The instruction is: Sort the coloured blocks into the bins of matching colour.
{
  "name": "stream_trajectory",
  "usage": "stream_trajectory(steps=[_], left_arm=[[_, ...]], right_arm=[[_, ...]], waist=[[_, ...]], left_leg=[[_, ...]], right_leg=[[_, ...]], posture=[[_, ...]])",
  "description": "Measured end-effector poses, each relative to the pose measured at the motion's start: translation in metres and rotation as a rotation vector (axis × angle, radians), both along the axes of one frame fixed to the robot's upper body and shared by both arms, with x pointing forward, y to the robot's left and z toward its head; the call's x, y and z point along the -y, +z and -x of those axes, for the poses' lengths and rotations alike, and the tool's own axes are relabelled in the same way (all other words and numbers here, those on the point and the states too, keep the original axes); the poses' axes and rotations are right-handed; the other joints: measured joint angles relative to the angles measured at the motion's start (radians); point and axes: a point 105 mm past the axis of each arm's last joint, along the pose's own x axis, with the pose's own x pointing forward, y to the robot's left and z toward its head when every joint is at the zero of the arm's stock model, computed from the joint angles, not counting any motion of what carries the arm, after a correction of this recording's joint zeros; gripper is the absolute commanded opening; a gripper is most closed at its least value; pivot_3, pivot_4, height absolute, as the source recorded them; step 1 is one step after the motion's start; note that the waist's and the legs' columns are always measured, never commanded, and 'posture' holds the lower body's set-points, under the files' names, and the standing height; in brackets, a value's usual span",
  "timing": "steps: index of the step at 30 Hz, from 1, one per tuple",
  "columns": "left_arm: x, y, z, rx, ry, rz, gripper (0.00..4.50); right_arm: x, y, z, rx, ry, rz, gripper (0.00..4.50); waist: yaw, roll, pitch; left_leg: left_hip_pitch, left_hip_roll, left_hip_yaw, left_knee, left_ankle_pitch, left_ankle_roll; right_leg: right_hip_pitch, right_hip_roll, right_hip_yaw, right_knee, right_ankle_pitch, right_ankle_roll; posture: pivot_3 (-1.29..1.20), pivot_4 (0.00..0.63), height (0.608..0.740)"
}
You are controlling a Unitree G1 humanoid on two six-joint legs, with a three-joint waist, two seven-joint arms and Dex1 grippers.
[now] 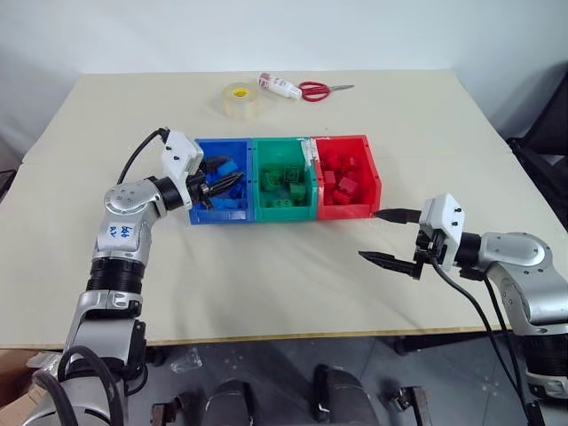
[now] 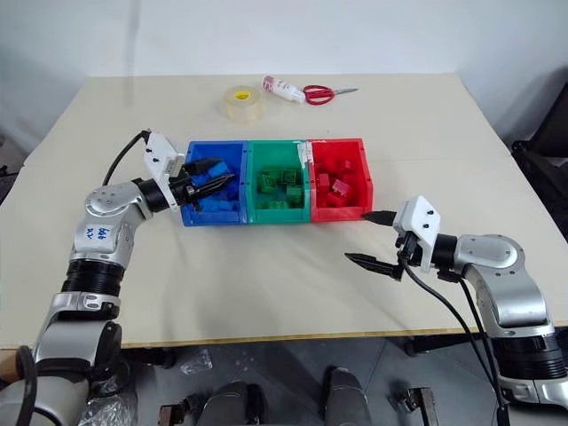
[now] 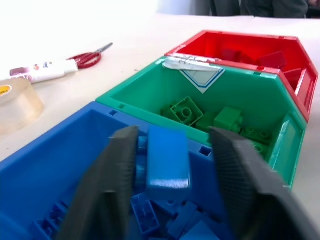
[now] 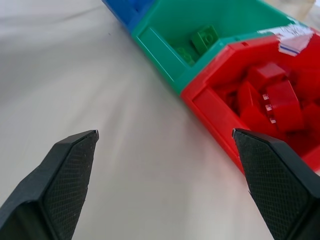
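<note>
The three joined bins sit mid-counter (image 1: 266, 284): the blue bin (image 1: 200, 213) on the robot's left, the green bin (image 1: 282, 211) in the middle, the red bin (image 1: 374, 182) on its right. Each already holds bricks of its own colour: a heap of blue blocks (image 3: 150, 220) in the blue bin, green blocks (image 3: 187, 111) in the green, red blocks (image 4: 272, 95) in the red. No loose block can be seen on the open counter around the bins, so the sorting looks almost finished.

The left end effector (image 1: 222, 185) reaches level over the blue bin from its outer side. In the left wrist view a blue block (image 3: 167, 160) sits between its two fingers, over the bin's heap. The fingers stand part-way apart, and it cannot be told whether they pinch the block or have let go, so this brick is either about to drop or just freed. Judging by that, this blue block is the last piece in hand, and it is over the blue bin.

The right end effector (image 1: 390, 236) hangs over bare counter just beside the red bin's front corner, its fingers spread wide and holding nothing.

At the far edge lie a clear tape roll (image 1: 240, 98), a small tube (image 1: 279, 86) and red-handled scissors (image 1: 315, 90). The tube carries print, too small to read. A white label (image 3: 197, 75) with a blue triangle outline sticks to the green bin's rim; no words can be made out on it.
</note>
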Motion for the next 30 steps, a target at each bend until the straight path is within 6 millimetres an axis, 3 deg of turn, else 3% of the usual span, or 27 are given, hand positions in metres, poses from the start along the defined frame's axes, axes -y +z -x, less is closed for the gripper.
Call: stream_trajectory(steps=[3,4,10,14,21,30], left_arm=[[0.001,-0.003,0.004,-0.006,-0.026,-0.013,4.33],[-0.001,-0.005,0.006,-0.012,-0.027,-0.018,4.45],[-0.023,-0.012,0.025,-0.038,-0.04,-0.045,4.45],[-0.04,-0.005,0.056,0.001,-0.117,-0.036,4.45],[-0.082,-0.048,0.104,-0.212,-0.02,-0.042,4.45],[-0.103,-0.062,0.128,-0.214,0.038,-0.037,4.45]], right_arm=[[0.0,0.0,0.0,0.0,0.0,-0.001,4.5],[0.001,0.0,-0.001,-0.001,-0.001,-0.001,4.5],[0.002,0.003,-0.004,0.006,0.016,-0.002,4.5],[0.006,0.0,-0.007,-0.018,0.039,0.011,4.5],[0.024,-0.006,-0.014,-0.075,0.039,0.058,4.5],[0.044,-0.015,-0.015,-0.13,0.008,0.086,4.5]], waist=[[-0.001,0.0,0.0],[-0.001,0.0,0.0],[-0.001,0.0,0.0],[-0.002,0.0,0.0],[-0.003,0.0,0.0],[-0.002,0.0,0.0]], left_leg=[[0.0,0.0,0.0,0.0,0.0,0.0],[0.0,0.0,0.0,0.0,0.0,0.0],[0.0,0.0,0.0,0.0,0.0,0.0],[0.0,0.0,0.0,0.0,0.0,0.0],[0.001,0.001,0.0,0.0,0.0,0.0],[0.001,0.001,0.001,0.0,0.0,0.0]], right_leg=[[0.0,0.0,0.0,0.0,0.0,0.0],[0.0,0.0,0.0,0.0,0.0,0.0],[0.0,0.0,0.0,0.0,0.0,0.0],[0.0,0.0,0.0,0.0,0.0,0.0],[0.0,0.0,0.001,0.001,0.0,0.0],[0.0,0.0,0.001,0.001,0.0,-0.001]], posture=[[0.0,0.15,0.74],[0.0,0.15,0.74],[0.0,0.15,0.74],[0.0,0.15,0.74],[0.0,0.15,0.74],[0.0,0.15,0.74]])
